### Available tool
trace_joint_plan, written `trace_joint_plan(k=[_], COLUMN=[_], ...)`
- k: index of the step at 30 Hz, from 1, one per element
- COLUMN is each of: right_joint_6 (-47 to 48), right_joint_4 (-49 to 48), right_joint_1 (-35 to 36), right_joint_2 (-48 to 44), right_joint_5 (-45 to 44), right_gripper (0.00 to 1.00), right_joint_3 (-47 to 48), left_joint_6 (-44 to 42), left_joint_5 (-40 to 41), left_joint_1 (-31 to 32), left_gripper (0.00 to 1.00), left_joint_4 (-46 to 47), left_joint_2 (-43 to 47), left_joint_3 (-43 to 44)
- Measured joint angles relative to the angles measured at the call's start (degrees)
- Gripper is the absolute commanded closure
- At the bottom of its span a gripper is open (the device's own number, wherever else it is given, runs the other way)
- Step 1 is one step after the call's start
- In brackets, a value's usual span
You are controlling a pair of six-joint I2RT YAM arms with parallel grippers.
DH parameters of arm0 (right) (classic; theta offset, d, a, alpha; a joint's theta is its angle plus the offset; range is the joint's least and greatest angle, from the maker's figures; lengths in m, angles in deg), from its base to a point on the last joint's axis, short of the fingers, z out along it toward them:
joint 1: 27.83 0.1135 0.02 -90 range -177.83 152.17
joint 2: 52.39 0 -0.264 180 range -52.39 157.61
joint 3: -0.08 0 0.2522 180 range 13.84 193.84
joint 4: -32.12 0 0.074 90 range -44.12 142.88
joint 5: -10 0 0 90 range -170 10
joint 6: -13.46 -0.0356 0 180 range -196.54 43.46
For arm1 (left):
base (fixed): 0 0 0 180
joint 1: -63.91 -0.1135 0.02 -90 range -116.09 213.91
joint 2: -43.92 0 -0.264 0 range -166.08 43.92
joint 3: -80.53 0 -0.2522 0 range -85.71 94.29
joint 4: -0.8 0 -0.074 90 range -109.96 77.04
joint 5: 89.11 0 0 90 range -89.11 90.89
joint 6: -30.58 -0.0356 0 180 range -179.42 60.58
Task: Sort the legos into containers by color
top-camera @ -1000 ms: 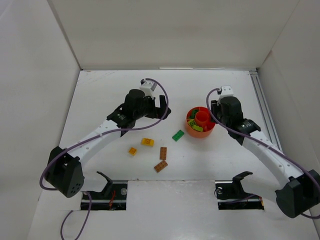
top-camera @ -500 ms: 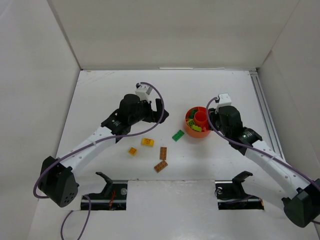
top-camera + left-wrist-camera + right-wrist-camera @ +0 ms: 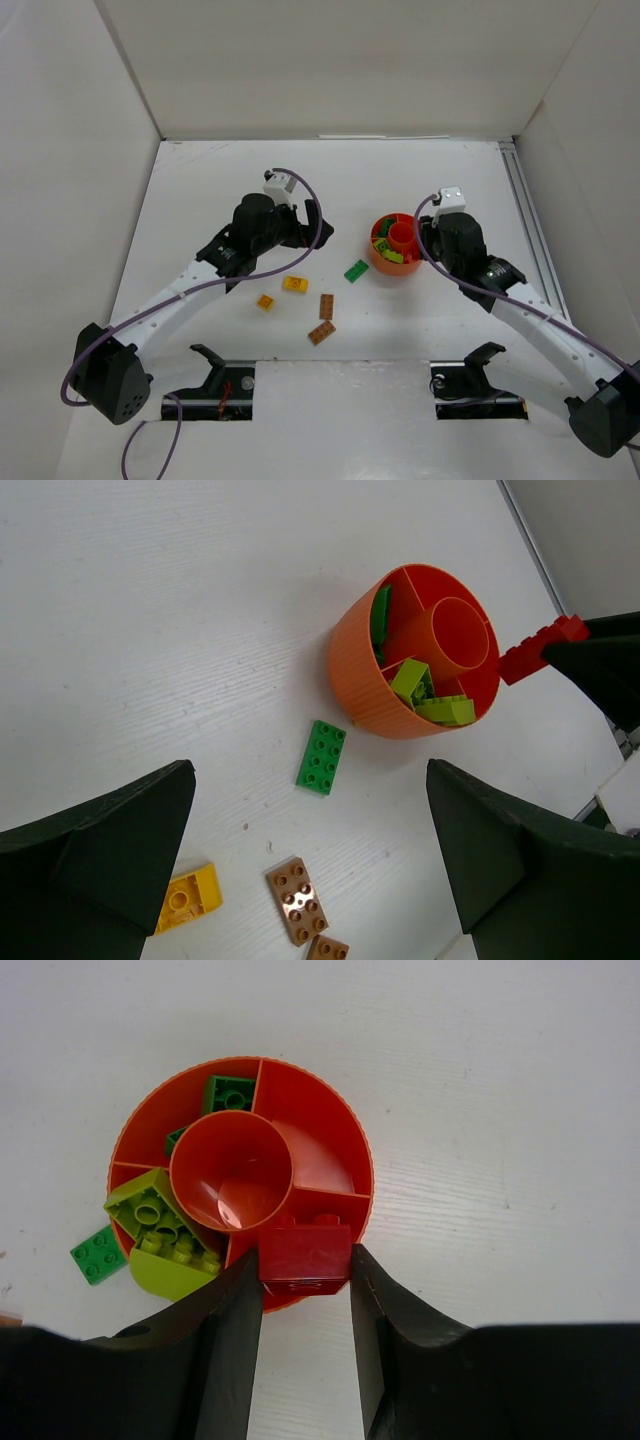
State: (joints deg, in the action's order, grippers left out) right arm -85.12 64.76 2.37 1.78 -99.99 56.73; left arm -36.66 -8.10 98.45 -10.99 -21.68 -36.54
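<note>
Red lego point(image 3: 305, 1252) is pinched between your right fingers point(image 3: 225, 1360) over the bowl point(image 3: 310, 1125) edge; your left fingers point(image 3: 100, 850) gape wide, empty.

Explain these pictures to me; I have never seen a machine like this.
Two robot arms are bolted to a table. One picture looks down from above; the other two come from a camera on each wrist. The right fingers pinch a red brick over the edge of the orange bowl, which holds green and lime bricks. The left fingers stand open, holding nothing. Loose on the table lie a green brick, a yellow brick, an orange brick and two brown bricks.
</note>
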Motion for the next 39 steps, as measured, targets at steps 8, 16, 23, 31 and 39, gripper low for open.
trace_joint_plan(k=[8,16,23,31,39], right_joint_6=[0.0,0.0,-0.2,-0.3,0.4], right_joint_4=[0.0,0.0,-0.1,0.3,1.6], right_joint_1=[0.0,0.0,0.0,0.0,0.0], right_joint_2=[-0.2,-0.1,-0.1,-0.8,-3.8], right_joint_5=[-0.2,-0.3,-0.4,-3.2,-3.7], right_gripper=[0.82,0.82,0.82,0.82,0.82], right_joint_3=[0.0,-0.5,-0.7,-0.4,2.9], left_joint_6=[0.1,0.1,0.1,0.2,0.2], left_joint_5=[0.4,0.8,1.2,1.6,1.6], left_joint_1=[0.0,0.0,0.0,0.0,0.0], left_gripper=[0.0,0.0,0.0,0.0,0.0], left_joint_4=[0.0,-0.1,-0.1,-0.2,-0.2], left_joint_2=[0.1,1.0,1.0,1.0,1.0], left_joint_3=[0.0,0.0,0.0,0.0,0.0])
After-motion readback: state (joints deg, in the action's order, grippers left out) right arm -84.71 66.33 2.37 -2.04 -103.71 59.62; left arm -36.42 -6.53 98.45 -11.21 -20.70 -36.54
